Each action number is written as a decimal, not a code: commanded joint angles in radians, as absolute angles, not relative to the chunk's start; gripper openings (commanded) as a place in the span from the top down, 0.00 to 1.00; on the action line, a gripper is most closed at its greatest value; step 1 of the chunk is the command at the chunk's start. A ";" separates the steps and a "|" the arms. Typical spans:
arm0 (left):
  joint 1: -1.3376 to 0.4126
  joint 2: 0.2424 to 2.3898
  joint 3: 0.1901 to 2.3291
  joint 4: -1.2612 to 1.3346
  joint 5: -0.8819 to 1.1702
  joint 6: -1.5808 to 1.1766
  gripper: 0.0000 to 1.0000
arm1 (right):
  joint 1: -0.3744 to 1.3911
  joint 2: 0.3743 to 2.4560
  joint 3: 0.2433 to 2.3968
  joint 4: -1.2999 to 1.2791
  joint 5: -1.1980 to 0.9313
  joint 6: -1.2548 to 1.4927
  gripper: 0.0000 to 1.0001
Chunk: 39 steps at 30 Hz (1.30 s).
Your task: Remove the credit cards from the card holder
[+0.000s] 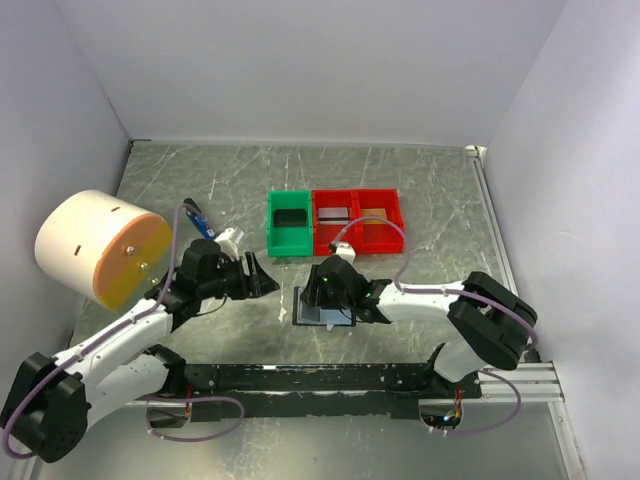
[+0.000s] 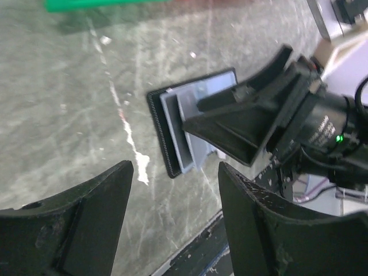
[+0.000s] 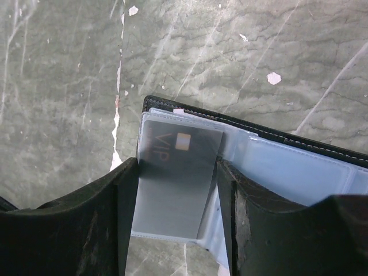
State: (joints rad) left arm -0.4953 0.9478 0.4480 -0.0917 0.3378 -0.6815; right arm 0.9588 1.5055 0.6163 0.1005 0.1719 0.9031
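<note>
Currently the open card holder [image 3: 260, 133] lies mid-bench [image 1: 200, 180], toward the near edge, before 3 bins [image 1: 333, 246]. The right gripper [image 3: 178, 168] grasps 1 grey card [image 3: 175, 190] by both long edges. The left gripper [image 2: 175, 172] hovers nearby, jaws released, empty.

The only word that reads clearly is "VIP", in pale slanted capitals on the grey card [image 3: 175, 190], seen in the right wrist view. The letters stand at the card's far end, towards its left corner. Just right of them sits a small gold square [image 3: 183, 141] (a chip mark, with no lettering of its own that can be made out). The card lies in a clear sleeve of the card holder [image 3: 299, 144]. In the left wrist view, a short line of small white print runs along the black wrist housing [image 2: 322, 127] of the right arm. It is too blurred to read. A lit green dot [image 2: 339, 138] glows beside it.
</note>
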 commanded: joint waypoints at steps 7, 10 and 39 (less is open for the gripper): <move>-0.694 1.097 0.381 0.251 0.366 -0.777 0.36 | 0.935 1.526 0.564 0.117 0.087 0.920 0.51; -0.726 1.189 0.371 0.316 0.385 -0.780 0.40 | 0.935 1.536 0.582 0.101 0.079 0.909 0.51; -0.766 1.407 0.376 0.480 0.361 -0.853 0.93 | 0.928 1.480 0.626 0.072 0.041 0.882 0.33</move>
State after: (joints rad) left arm -0.7567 1.4479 0.3508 0.5106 0.3939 -0.8642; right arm 0.9283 1.5032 0.6025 0.1448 0.0872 0.9031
